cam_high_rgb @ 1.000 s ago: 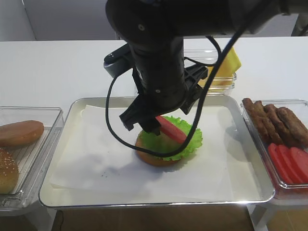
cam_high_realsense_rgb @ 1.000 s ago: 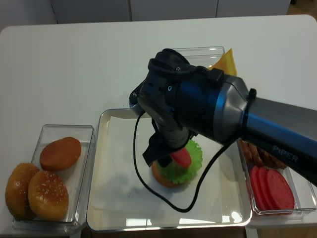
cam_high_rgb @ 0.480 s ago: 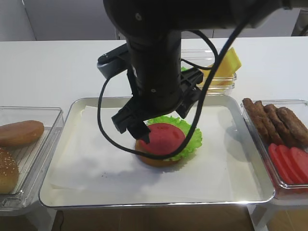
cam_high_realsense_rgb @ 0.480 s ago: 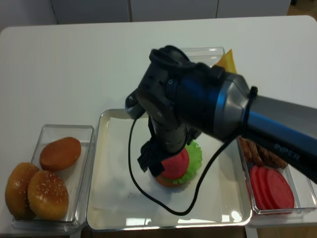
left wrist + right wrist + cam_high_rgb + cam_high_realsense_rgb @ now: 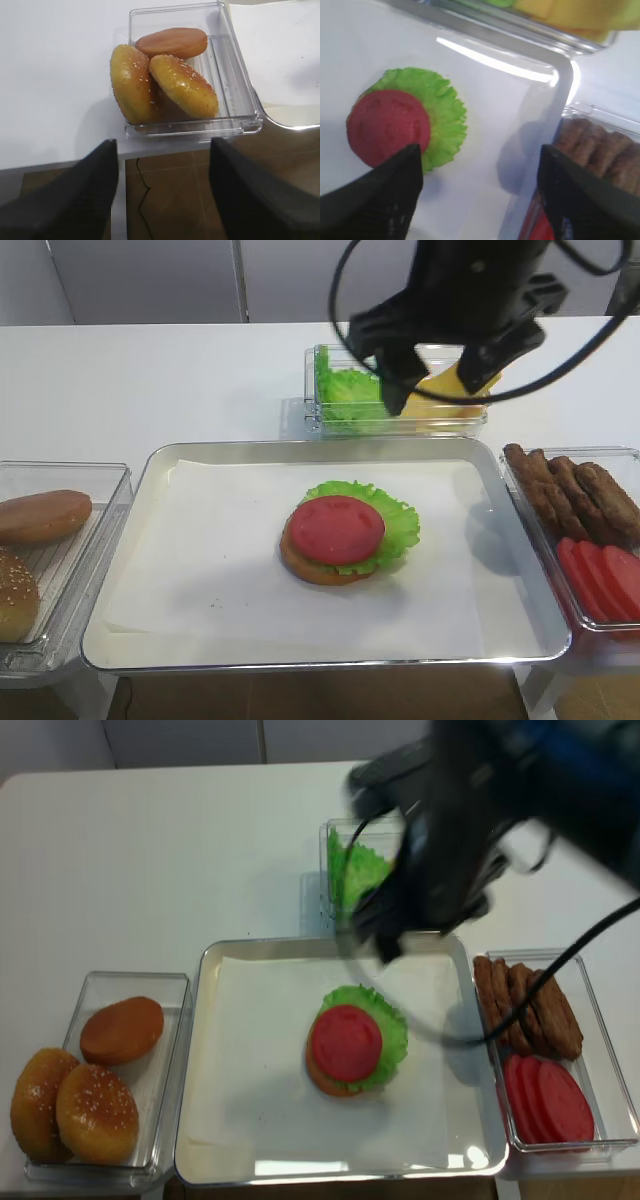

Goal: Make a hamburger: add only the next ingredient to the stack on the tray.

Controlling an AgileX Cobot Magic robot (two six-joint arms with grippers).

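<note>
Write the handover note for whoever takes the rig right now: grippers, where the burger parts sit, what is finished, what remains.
Right gripper: open, empty, raised above the tray's back right corner.
Left gripper: open, empty, parked beside the bun bin.
Tomato slice: lies flat on the lettuce leaf of the stack, mid tray.
Done: the tomato is placed and released.
Left: nothing for this step; only clear the right arm away.
</note>
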